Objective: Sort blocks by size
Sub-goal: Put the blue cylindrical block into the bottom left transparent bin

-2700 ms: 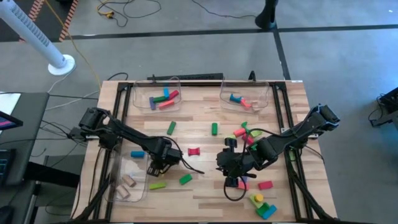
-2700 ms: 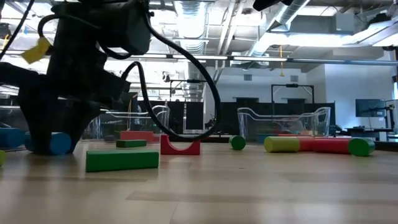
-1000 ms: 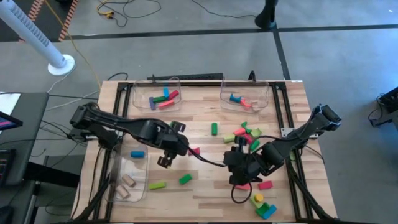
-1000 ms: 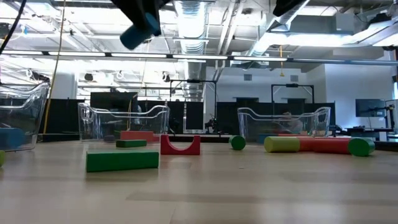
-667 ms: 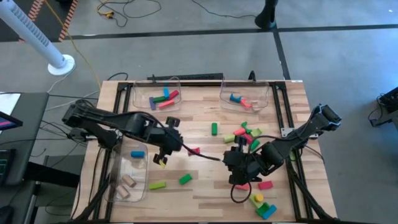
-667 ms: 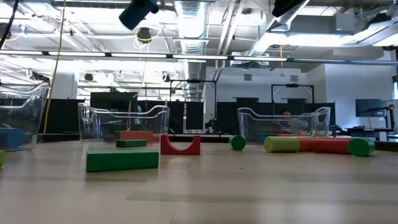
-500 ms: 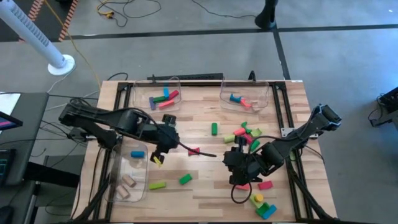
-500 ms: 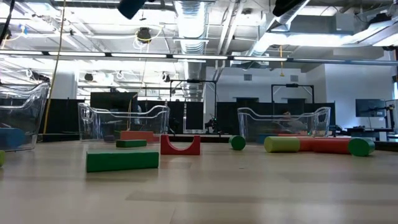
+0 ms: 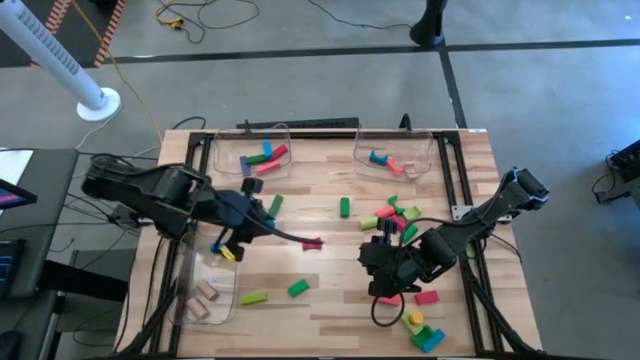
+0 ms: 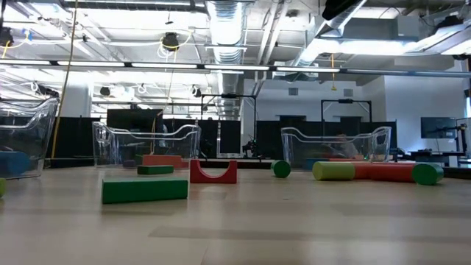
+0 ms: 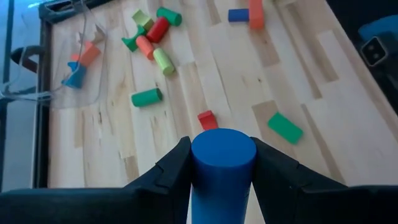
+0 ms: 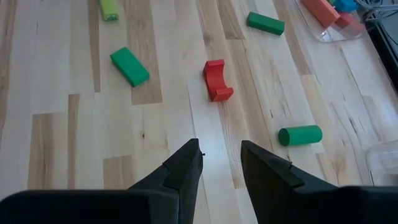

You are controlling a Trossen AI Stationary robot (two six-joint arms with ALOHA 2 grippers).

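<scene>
Blocks, small coloured wooden pieces (image 9: 297, 288), lay scattered on the table (image 9: 330, 310), while the left gripper (image 11: 222, 163) clenched a blue cylinder (image 11: 222, 167) near the clear plastic bin (image 9: 192, 295), presumably to drop it; the right gripper (image 12: 219, 163) hung parted, empty.

Bright, even overhead light, ceiling strip lamps (image 10: 221, 22) glaring white in the low view, soft short shadows under the blocks (image 9: 298, 288), pale sheen on the table (image 12: 81, 155), wrist-view fingers (image 12: 180, 171) dark and blurred, bin (image 10: 335, 151) walls catching reflections
</scene>
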